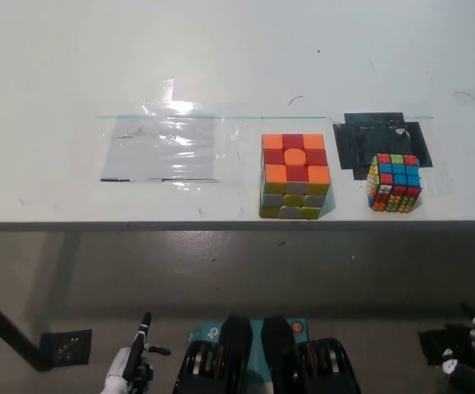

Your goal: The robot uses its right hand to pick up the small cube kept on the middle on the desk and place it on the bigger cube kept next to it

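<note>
We spotted the small multicoloured cube (394, 182) sitting on the white worktop (221, 66), right of the bigger orange-and-red cube (294, 176), well apart from the black right robot hand (467, 357) down low; grip unclear.

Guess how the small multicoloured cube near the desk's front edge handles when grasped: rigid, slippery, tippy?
The small cube looks like rigid plastic, so probably stiff and light. Its flat faces suggest no rolling, though glossy tiles may slip. It sits close to the desk edge, so a push could drop it.
</note>
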